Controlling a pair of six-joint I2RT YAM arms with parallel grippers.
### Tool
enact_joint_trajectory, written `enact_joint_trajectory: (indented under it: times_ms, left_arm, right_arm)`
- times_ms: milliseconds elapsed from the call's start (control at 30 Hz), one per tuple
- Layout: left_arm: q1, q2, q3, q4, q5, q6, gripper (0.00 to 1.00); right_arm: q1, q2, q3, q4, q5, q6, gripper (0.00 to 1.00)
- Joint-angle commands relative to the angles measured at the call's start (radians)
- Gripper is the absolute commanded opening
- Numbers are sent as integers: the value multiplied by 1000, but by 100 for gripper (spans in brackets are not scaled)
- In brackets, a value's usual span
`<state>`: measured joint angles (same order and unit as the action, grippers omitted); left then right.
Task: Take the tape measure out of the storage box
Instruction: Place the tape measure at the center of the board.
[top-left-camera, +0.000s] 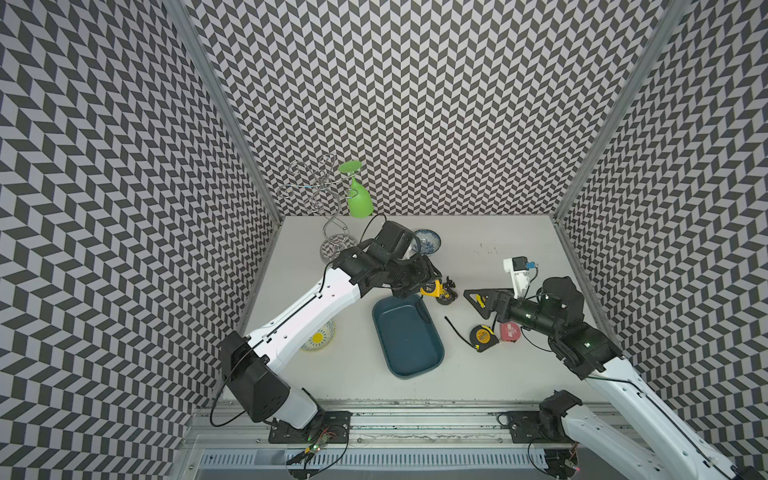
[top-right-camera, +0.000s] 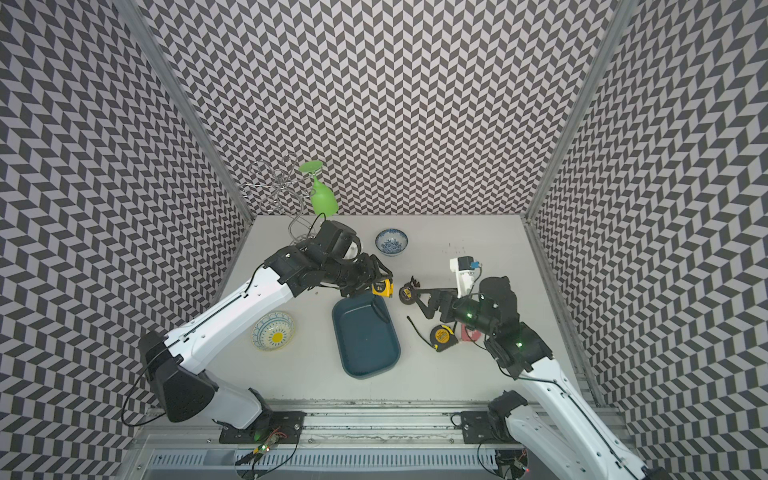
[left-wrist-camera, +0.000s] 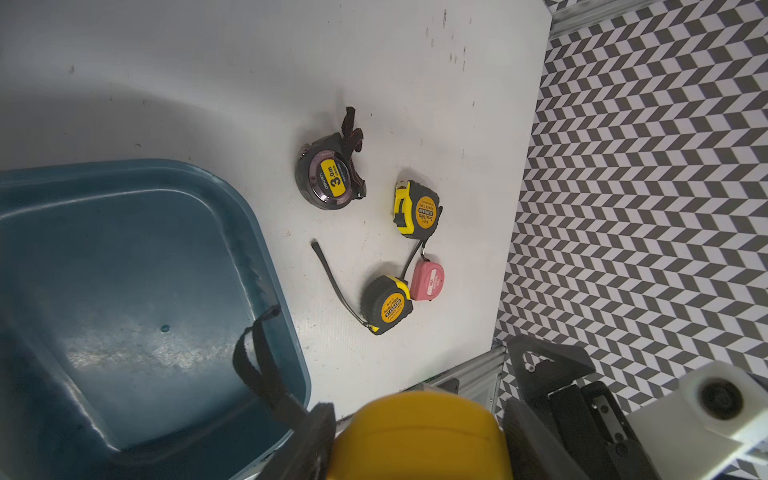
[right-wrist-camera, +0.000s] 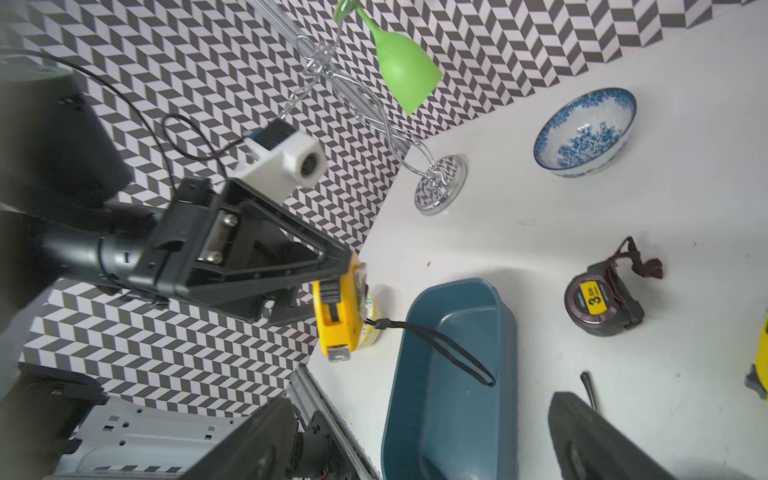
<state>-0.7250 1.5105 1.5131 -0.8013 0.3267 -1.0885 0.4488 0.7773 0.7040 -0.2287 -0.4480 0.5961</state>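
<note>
We note left claw (right-wrist-camera: 328, 286) clamped on tape measure (right-wrist-camera: 334, 320), held high to clear storage box (top-left-camera: 409, 376) rim; right claw (top-right-camera: 420, 303) apart.

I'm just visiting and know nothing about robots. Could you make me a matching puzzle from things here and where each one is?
1. bright yellow tape measure
2. storage box
3. green glass
4. pink tape measure

A. hanging upside down on the wire rack
B. lying on the table
C. gripped in the left tool
D. only a strap loop dangling inside

Pairs: 1-C, 2-D, 3-A, 4-B
</note>
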Motion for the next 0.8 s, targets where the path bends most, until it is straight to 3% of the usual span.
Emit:
enact_joint_trajectory:
  times_ms: [0, 233, 467, 767]
  left_arm:
    - [2, -36, -13, 115, 28, -69, 0]
    - [-1, -11, 5, 166, 72, -95, 0]
    - [-14, -2, 15, 185, 89, -105, 0]
    - [-34, -21, -17, 233, 94, -129, 0]
  right_arm:
    - [33, -9, 8, 126, 57, 11, 100]
    - [140, 70, 27, 198, 129, 12, 100]
    - [173, 133, 48, 246, 160, 6, 97]
    - [190, 174, 55, 299, 160, 12, 70]
